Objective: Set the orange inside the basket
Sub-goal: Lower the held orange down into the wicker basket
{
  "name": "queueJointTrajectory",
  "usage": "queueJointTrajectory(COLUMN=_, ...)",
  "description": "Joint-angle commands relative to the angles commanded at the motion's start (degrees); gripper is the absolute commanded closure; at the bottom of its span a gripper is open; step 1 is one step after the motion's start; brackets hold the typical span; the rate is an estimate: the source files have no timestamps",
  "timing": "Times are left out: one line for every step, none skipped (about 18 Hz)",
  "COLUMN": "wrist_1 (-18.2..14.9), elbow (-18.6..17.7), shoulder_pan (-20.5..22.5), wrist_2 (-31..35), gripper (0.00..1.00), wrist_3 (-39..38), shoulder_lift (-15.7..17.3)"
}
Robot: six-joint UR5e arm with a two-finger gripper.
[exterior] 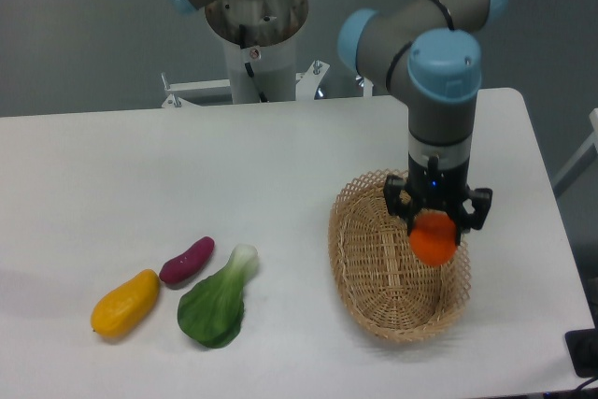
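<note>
The orange (433,239) is a small round orange-red fruit held between the black fingers of my gripper (435,228), which is shut on it. It hangs over the right side of the basket (374,268), an oval light tan wicker basket with a lacy rim, near the table's right side. The orange is still well above the rim; whether it touches the weave cannot be told. The arm's grey and blue wrist rises straight above the gripper and hides part of the basket's far rim.
On the left of the white table lie a yellow-orange mango-like fruit (125,303), a purple sweet potato (187,261) and a green leafy vegetable (218,302). The robot's base column (254,25) stands behind the table's far edge.
</note>
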Motion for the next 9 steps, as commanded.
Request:
queueJointTrajectory(wrist_1=0.6, elbow=0.1, shoulder_pan=-0.1, wrist_2=0.1, gripper=0.52, wrist_3=-0.4, shoulder_lift=-1.3)
queueJointTrajectory(wrist_1=1.1, elbow=0.1, shoulder_pan=-0.3, wrist_2=0.3, gripper=0.52, wrist_3=-0.3, shoulder_lift=-2.2)
queueJointTrajectory(wrist_1=1.1, elbow=0.1, shoulder_pan=-0.4, wrist_2=0.4, gripper=0.52, wrist_3=-0.3, shoulder_lift=-3.1)
queueJointTrajectory(wrist_1=1.1, elbow=0.0, shoulder_pan=-0.5, wrist_2=0.4, gripper=0.52, wrist_3=-0.4, shoulder_lift=-3.9)
queueJointTrajectory(wrist_1=1.2, elbow=0.0, shoulder_pan=-0.9, wrist_2=0.4, gripper=0.52, wrist_3=-0.4, shoulder_lift=-4.4)
queueJointTrajectory(wrist_1=1.2, elbow=0.1, shoulder_pan=-1.3, wrist_2=0.4, gripper=0.52, wrist_3=-0.4, shoulder_lift=-4.8)
queueJointTrajectory(wrist_1=1.3, elbow=0.2, shoulder_pan=-1.6, wrist_2=0.4, gripper=0.52, wrist_3=-0.5, shoulder_lift=-5.6)
queueJointTrajectory(wrist_1=1.4, elbow=0.1, shoulder_pan=-2.7, wrist_2=0.4, gripper=0.52, wrist_3=-0.6, shoulder_lift=-6.2)
queueJointTrajectory(wrist_1=2.0, elbow=0.0, shoulder_pan=-3.0, wrist_2=0.4, gripper=0.52, wrist_3=-1.2, shoulder_lift=-6.6)
